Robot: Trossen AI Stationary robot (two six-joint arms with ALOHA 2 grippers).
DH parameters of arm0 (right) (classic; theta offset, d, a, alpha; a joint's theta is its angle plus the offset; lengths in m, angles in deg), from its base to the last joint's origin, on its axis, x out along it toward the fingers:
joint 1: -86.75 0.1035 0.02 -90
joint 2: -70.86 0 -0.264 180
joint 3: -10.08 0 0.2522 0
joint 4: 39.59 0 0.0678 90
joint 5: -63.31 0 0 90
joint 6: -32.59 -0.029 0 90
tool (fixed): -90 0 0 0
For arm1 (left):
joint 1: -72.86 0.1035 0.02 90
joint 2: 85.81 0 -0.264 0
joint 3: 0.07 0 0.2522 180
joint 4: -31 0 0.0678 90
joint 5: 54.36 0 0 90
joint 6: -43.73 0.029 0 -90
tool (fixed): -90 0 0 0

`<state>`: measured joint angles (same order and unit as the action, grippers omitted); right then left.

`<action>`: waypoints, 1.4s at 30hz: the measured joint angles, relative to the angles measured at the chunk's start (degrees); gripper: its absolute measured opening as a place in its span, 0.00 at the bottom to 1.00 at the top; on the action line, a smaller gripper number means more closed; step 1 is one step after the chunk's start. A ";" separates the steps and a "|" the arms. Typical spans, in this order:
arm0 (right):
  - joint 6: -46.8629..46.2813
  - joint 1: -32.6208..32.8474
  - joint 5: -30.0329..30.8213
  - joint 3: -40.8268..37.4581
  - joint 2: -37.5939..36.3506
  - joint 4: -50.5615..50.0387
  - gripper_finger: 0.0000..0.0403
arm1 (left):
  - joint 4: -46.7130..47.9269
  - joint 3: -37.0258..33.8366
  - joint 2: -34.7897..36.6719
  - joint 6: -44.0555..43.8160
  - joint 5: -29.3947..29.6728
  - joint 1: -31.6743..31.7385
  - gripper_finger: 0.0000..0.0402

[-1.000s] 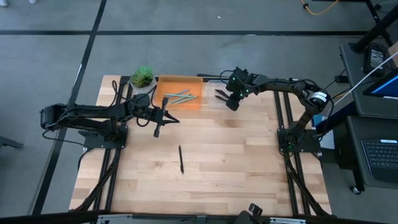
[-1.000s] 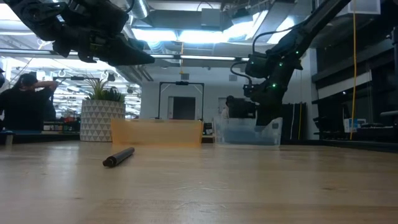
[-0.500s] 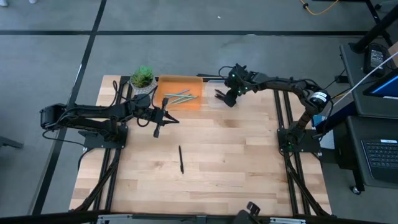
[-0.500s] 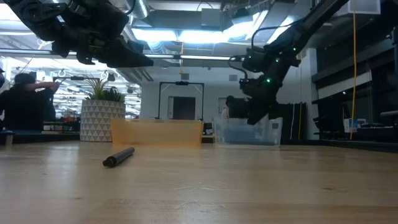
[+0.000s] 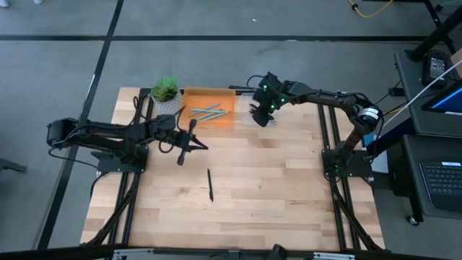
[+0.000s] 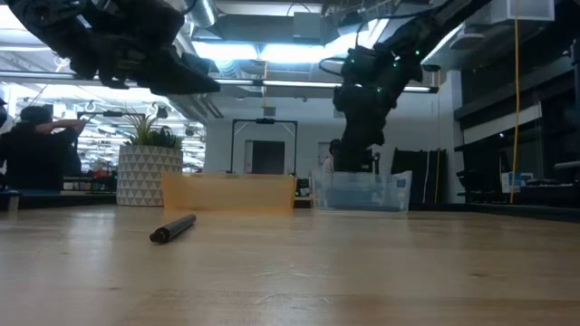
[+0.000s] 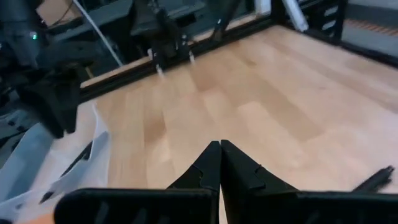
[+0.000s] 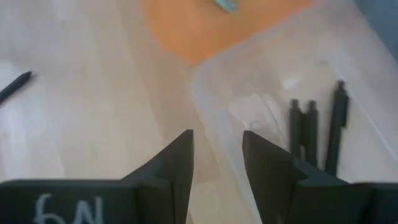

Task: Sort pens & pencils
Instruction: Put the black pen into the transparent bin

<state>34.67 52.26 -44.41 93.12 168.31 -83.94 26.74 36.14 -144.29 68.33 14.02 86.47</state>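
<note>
Bench (image 5: 274,188): pale wood, both arms reaching in from opposite sides.

Orange tray (image 5: 208,108): at far edge beside potted plant (image 5: 165,91); several light blue-grey pencils (image 5: 208,112) lying inside.

Clear tray (image 8: 261,118): just beside orange tray; three black pens (image 8: 311,130) lying side by side inside, seen in right wrist view.

Loose black pen (image 5: 210,185): lying flat on bare wood near bench centre, well apart from both trays; also in low view (image 6: 173,228).

Right tool (image 5: 260,115): raised over near edge of clear tray, fingers (image 8: 177,165) parted with a clear gap, nothing between them.

Left tool (image 5: 182,154): hanging above bench between orange tray and loose pen, fingertips pressed together (image 7: 220,163), empty.

Background, low view: person (image 6: 32,149) seated far off.
</note>
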 joint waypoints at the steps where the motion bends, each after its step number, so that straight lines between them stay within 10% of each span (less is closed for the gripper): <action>1: 0.46 0.77 0.35 0.25 0.00 -0.08 0.34 | 0.94 0.10 0.00 0.35 1.76 -1.01 0.00; 20: -2.94 17.44 7.10 1.48 -15.26 -0.53 0.34 | 32.86 14.73 -3.05 2.72 29.63 -20.88 0.00; 30: -8.29 33.69 33.39 -0.17 -17.92 -1.20 0.34 | 42.04 21.87 -16.68 3.00 37.35 -27.35 0.00; 42: -20.21 44.05 48.33 -10.57 -18.21 0.86 0.34 | 41.74 25.86 -25.24 2.99 37.54 -27.64 0.00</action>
<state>14.46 96.31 3.91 82.55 150.10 -83.08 68.48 62.00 -169.52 71.32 51.56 58.84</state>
